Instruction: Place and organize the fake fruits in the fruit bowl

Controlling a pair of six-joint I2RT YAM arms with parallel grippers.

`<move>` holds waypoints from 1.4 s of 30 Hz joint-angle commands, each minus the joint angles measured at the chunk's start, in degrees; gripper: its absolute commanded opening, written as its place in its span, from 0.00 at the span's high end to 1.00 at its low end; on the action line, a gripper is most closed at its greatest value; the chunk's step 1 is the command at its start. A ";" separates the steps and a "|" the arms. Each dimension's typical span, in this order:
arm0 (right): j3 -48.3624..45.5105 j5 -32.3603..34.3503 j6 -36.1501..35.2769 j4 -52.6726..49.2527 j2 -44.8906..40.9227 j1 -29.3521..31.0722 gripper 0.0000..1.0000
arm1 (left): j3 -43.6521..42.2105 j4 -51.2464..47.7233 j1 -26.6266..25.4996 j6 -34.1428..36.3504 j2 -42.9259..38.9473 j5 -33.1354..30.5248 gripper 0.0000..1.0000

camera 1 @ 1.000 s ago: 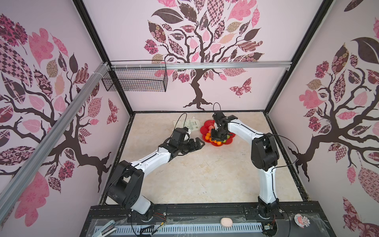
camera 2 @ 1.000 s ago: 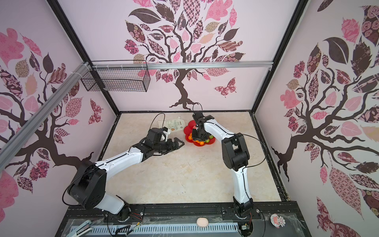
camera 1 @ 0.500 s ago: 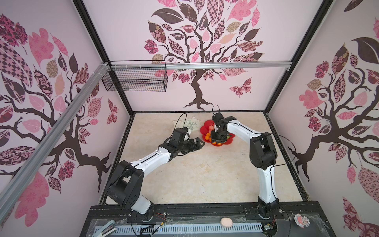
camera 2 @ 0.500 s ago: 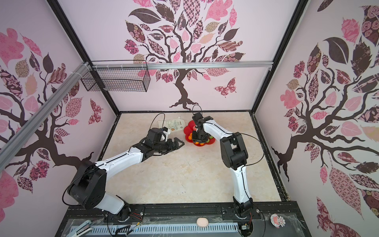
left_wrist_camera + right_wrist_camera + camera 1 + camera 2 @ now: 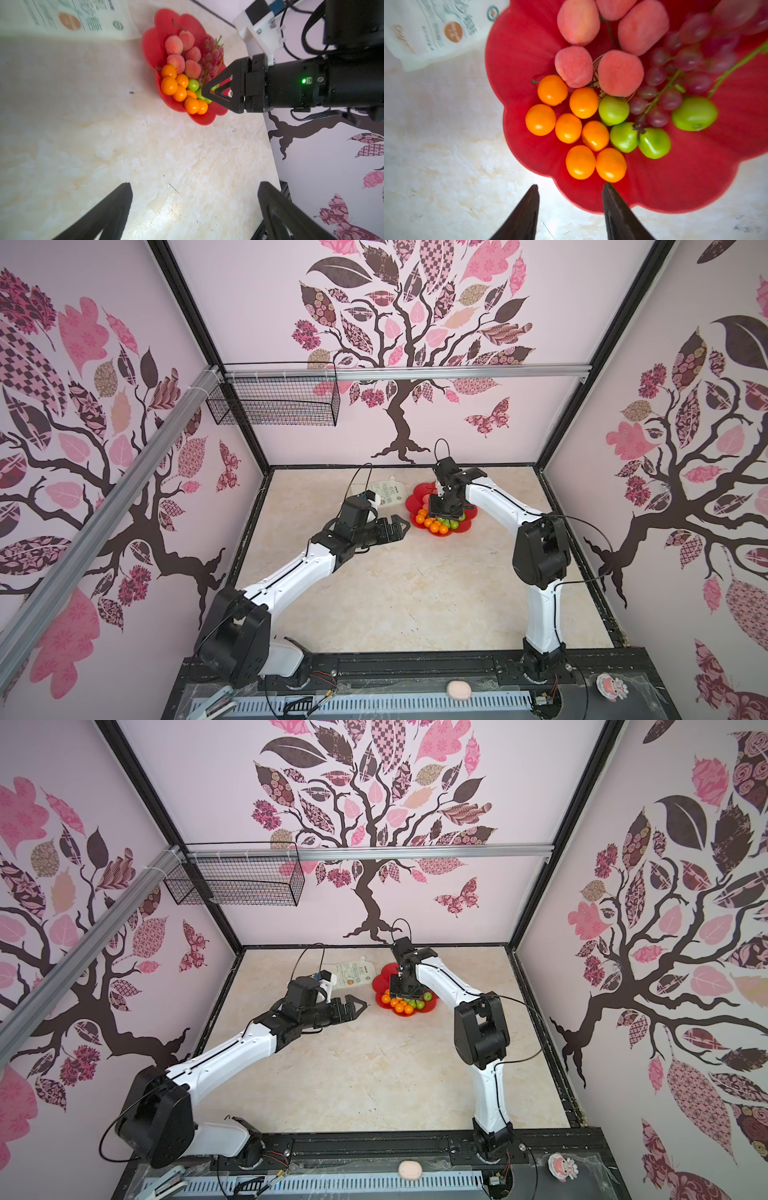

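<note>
The red scalloped fruit bowl [image 5: 675, 182] stands at the back of the table [image 5: 419, 497] and holds all the fake fruits I can see. Several orange tangerines [image 5: 568, 127] fill its near side. Pink peaches [image 5: 619, 72] lie over the gold emblem, with green apples [image 5: 654, 143] and the dark red grape bunch [image 5: 689, 58] beside them. My right gripper [image 5: 571, 185] hangs open and empty just above the bowl's front rim [image 5: 445, 512]. My left gripper [image 5: 195, 185] is wide open and empty above bare table, left of the bowl [image 5: 397, 526].
A white printed pouch [image 5: 384, 493] lies flat against the bowl's left side. A black wire basket [image 5: 274, 402] hangs on the back-left rail. A pale pink oval lump [image 5: 458, 690] sits on the front ledge. The beige table [image 5: 415, 593] stretches in front of the bowl.
The right gripper has shifted slightly over the bowl and its jaws have spread wider. The left arm has risen a little.
</note>
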 commanded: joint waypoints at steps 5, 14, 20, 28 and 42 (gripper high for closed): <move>-17.47 6.58 -0.43 14.28 -22.07 -0.14 0.38 | -4.62 -1.24 -0.08 7.88 -13.25 -14.01 0.02; -42.05 19.89 -4.72 35.91 -40.44 -0.25 0.12 | -12.93 1.09 0.21 16.07 -28.34 -30.13 0.02; -52.20 32.94 -7.72 45.69 -46.20 -0.41 0.03 | -23.06 11.66 1.05 24.70 -36.38 -42.07 0.01; -64.12 35.14 -2.72 53.44 -50.83 -9.74 0.00 | -30.03 16.68 9.25 29.78 -36.73 -49.34 0.01; -77.91 41.05 -11.48 83.78 -44.14 -13.94 0.00 | -36.05 33.73 11.05 38.20 -20.58 -58.51 0.02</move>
